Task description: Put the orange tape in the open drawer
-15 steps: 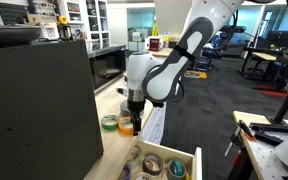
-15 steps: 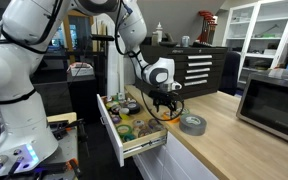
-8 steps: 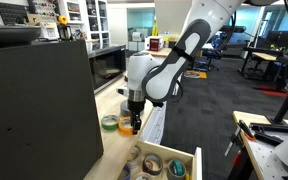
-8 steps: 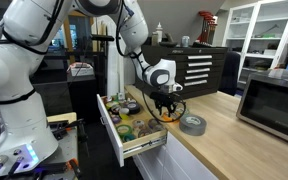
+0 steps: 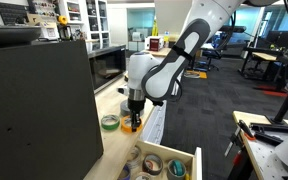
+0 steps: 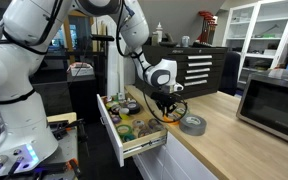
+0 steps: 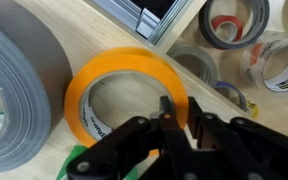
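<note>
The orange tape [image 7: 104,70] lies flat on the wooden counter, a hollow ring directly under the wrist camera. My gripper [image 7: 182,118] is shut on the orange tape, one finger inside the hole and one outside its right wall. In both exterior views the gripper [image 5: 134,116] [image 6: 167,107] points straight down onto the tape [image 5: 129,127]. The open drawer [image 6: 144,150] [image 5: 196,163] stands pulled out beside the counter and holds several tape rolls [image 7: 234,20].
A large grey roll [image 7: 19,80] [image 6: 192,124] lies right next to the orange tape. A green-rimmed roll [image 5: 110,122] sits on its other side. A black cabinet [image 5: 39,100] blocks one flank, and a microwave [image 6: 274,100] stands at the counter's far end.
The fingers have closed from wide open onto the wall of the orange tape. The arm has lowered slightly and the tape has stayed nearly in place.
</note>
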Controlling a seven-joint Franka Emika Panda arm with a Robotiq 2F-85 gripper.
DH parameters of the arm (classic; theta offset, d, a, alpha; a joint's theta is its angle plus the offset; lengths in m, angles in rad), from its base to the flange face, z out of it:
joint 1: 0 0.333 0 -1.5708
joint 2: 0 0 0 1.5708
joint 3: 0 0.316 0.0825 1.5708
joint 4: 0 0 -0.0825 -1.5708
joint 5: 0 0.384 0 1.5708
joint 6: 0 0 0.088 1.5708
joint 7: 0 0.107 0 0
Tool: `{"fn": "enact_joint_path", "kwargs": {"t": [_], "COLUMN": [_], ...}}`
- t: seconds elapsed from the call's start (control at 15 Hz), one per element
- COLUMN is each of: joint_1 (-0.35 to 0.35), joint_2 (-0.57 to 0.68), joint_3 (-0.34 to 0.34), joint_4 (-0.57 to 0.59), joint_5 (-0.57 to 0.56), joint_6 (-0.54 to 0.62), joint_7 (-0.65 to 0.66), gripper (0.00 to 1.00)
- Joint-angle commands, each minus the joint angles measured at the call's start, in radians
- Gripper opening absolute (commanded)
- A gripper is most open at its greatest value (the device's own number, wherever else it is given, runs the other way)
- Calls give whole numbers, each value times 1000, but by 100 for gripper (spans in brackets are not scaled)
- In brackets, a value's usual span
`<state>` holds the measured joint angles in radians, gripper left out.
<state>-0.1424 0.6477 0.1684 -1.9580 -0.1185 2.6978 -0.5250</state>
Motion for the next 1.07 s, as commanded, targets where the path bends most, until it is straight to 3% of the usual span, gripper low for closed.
{"fn": "enact_joint_path", "kwargs": {"t": [0.0,0.67,1.0], "joint_1": [-18,55,92], "joint_2": [-13,-103,-219], "joint_3": [20,-4,-8], "joint_4": [-10,-144,-305], "joint_5": [8,-38,-46], "joint_6": [0,27,91], "joint_7": [-32,24,59], "gripper": [10,10,10]}}
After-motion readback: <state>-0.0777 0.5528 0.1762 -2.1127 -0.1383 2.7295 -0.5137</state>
